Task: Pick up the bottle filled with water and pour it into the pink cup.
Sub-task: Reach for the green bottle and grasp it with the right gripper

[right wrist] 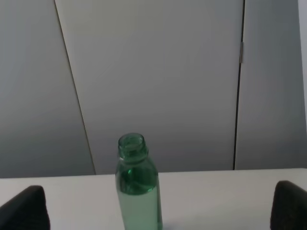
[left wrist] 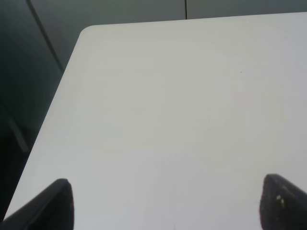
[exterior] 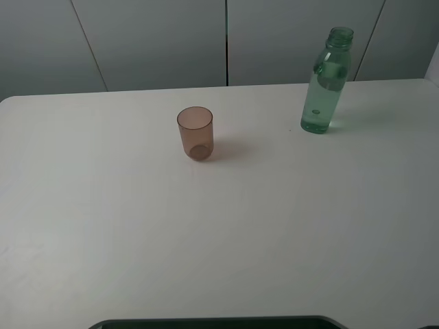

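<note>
The green-tinted bottle [exterior: 327, 83] stands upright and uncapped at the back right of the white table [exterior: 219, 226], with water in it. It also shows in the right wrist view [right wrist: 137, 186], ahead of my right gripper [right wrist: 158, 208], whose fingers [right wrist: 26, 207] stand wide apart and empty. The pink cup [exterior: 195, 133] stands upright left of the bottle, near the middle of the table's back half. My left gripper [left wrist: 165, 203] is open and empty over bare table near the left edge. Neither gripper shows in the exterior high view.
Grey wall panels [exterior: 226, 41] rise right behind the table's back edge. A dark rounded edge [exterior: 219, 322] shows at the front of the exterior high view. The table's rounded back left corner [left wrist: 88, 31] shows in the left wrist view.
</note>
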You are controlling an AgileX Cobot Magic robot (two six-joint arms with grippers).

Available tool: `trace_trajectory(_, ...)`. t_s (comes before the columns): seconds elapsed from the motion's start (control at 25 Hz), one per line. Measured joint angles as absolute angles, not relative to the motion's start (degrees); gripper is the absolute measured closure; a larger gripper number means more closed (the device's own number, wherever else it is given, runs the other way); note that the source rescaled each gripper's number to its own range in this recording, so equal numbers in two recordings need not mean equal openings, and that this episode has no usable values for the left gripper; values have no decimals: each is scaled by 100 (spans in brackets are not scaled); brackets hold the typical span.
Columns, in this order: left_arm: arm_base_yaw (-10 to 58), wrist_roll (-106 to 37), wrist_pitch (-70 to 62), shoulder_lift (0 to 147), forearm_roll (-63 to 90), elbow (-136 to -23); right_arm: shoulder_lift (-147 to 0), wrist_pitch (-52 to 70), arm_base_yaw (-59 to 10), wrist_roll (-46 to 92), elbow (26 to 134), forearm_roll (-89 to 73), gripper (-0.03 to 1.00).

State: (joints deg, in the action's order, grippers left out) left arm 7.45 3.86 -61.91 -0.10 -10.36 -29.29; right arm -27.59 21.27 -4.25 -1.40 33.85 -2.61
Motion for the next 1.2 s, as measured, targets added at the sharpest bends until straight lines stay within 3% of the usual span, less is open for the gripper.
trace_trajectory(0.28,745,386,-6191,-10,-1036,-2929,-3649,-496,-633,-360,2590,-246,-3)
trace_trajectory(0.48,745,386,-6191,-10,-1036,-2929,-4620,-1212,-1040,-325,2395,-195,-3)
trace_trajectory(1.0,745,386,-6191,-10,-1036,-2929,-7547,-3981,-1064,-366,2373,-118,-3)
trace_trajectory(1.2,745,386,-6191,-10,-1036,-2929,-8442,-4457,-1064,-377,2373,-118,-3)
